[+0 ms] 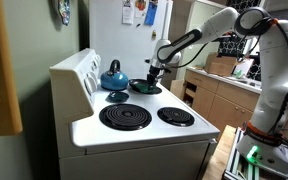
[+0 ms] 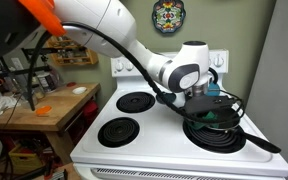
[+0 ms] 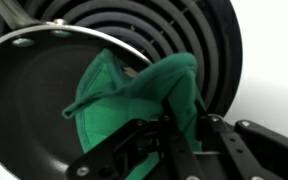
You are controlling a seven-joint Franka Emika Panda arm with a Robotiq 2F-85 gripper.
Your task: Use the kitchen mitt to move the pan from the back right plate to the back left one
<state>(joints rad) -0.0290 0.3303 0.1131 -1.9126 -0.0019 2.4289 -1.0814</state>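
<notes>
A white stove stands against a dull green wall that carries a round painted plate. Behind it rises a white refrigerator with papers stuck on, perhaps notes. Light wooden cabinets run along one side, a cluttered wooden table sits beside the stove, and the indoor light is even

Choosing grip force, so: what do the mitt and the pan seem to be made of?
The mitt: soft green fabric, matte; it folds and bunches. The pan: likely metal with a dark non-stick coating; smooth black inside, shiny rim and rivets.
</notes>
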